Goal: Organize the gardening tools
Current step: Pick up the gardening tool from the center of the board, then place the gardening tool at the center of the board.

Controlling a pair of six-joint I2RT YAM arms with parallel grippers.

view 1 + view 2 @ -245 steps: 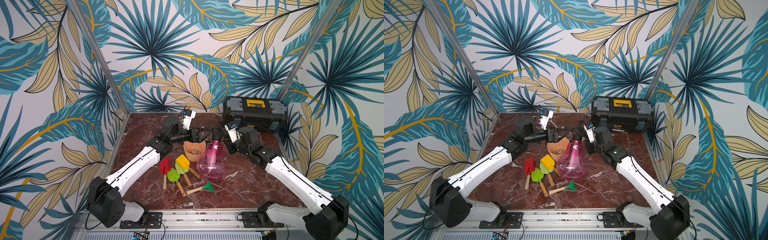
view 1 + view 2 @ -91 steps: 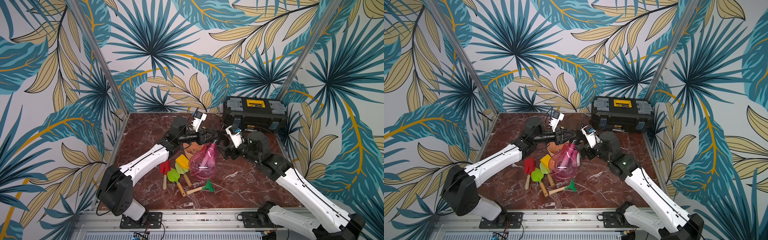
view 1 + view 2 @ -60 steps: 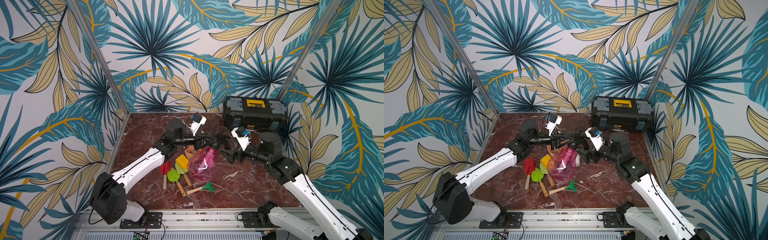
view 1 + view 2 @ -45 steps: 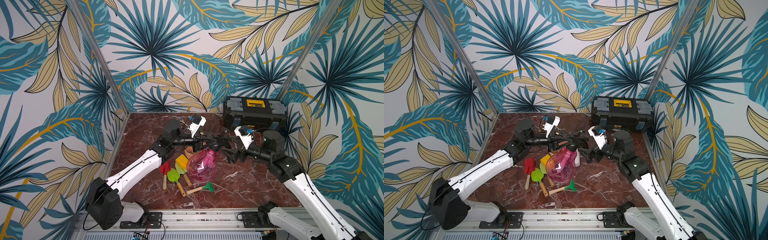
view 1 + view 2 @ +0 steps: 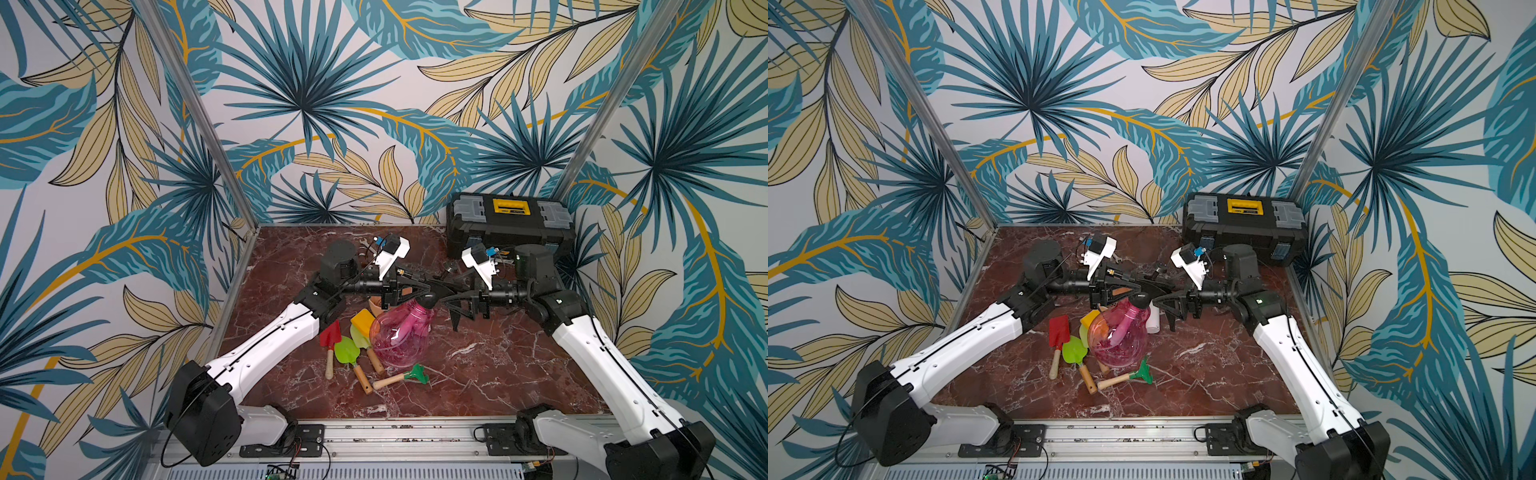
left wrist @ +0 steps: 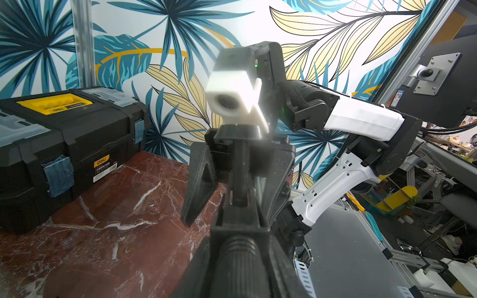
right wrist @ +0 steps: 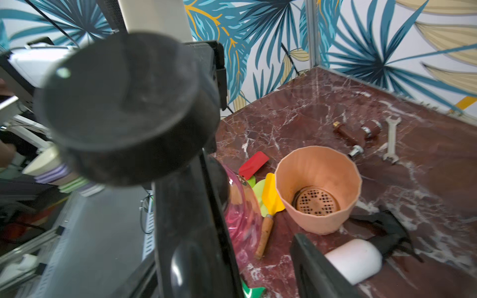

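The pink sprayer [image 5: 399, 336] [image 5: 1117, 336] leans tilted over the spades, its black pump top pointing to the back right. My left gripper [image 5: 422, 290] [image 6: 240, 247] is shut on the sprayer's black ribbed handle. My right gripper [image 5: 453, 307] [image 5: 1167, 309] faces it from the right and stands open, with the pump's black parts between its fingers [image 7: 309, 260]. A red spade [image 5: 330, 334], a yellow spade [image 5: 363, 322], a green spade [image 5: 347, 351] and the green rake [image 5: 415, 374] lie beside the sprayer. The white spray bottle [image 7: 353, 260] [image 5: 1154, 320] lies under my right gripper.
An orange pot [image 7: 317, 191] stands behind the spades. A metal wrench [image 7: 391, 139] and fittings [image 7: 356, 134] lie near the back wall. The black-and-yellow toolbox [image 5: 509, 222] fills the back right corner. Aluminium posts and papered walls close in three sides.
My right arm has drawn back and levelled its gripper at the sprayer's pump top, and its jaws have narrowed. My left gripper has kept its hold on the sprayer.
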